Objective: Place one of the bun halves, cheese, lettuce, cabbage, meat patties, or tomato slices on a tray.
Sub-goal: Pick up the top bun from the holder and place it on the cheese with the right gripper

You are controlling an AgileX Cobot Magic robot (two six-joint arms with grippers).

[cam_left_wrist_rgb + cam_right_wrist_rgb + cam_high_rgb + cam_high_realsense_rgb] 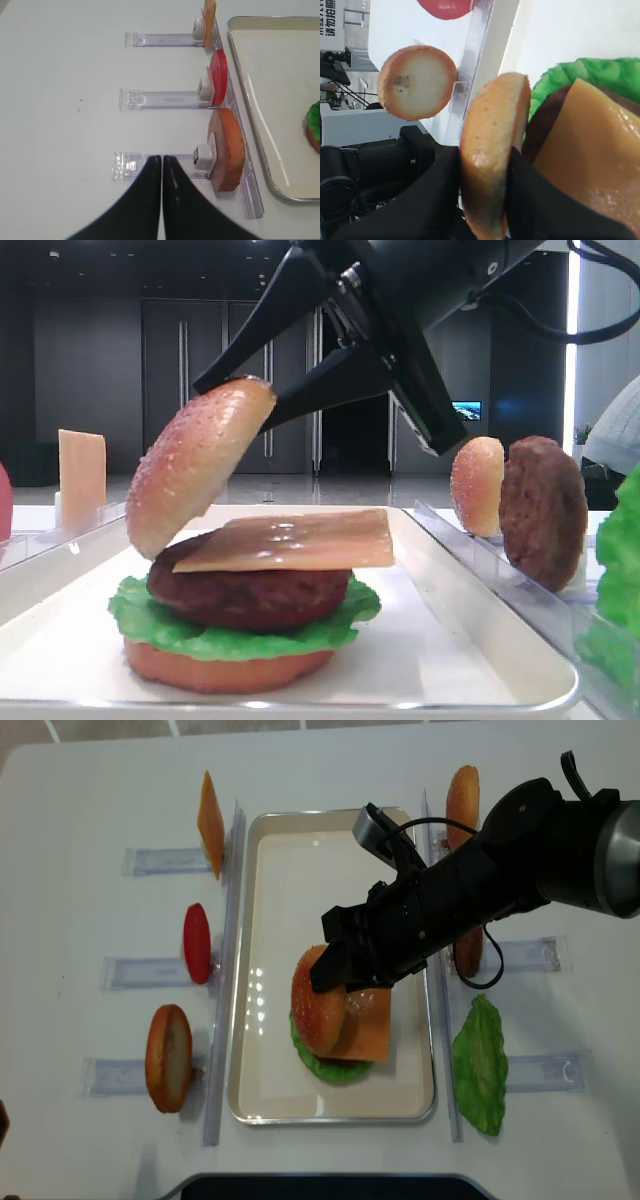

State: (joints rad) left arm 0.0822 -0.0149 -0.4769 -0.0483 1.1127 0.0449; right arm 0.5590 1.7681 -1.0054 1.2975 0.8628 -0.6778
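My right gripper is shut on a domed, speckled bun half, holding it on edge by its rim. In the high exterior view this bun half hangs tilted over the left side of a stack on the white tray. The stack is cheese, a meat patty, lettuce and a flat bottom bun. From above, the right gripper reaches across the tray. My left gripper is shut and empty over the table, left of the tray.
Clear racks flank the tray. The left ones hold a cheese slice, a tomato slice and a bun. The right ones hold a bun, a patty and a lettuce leaf.
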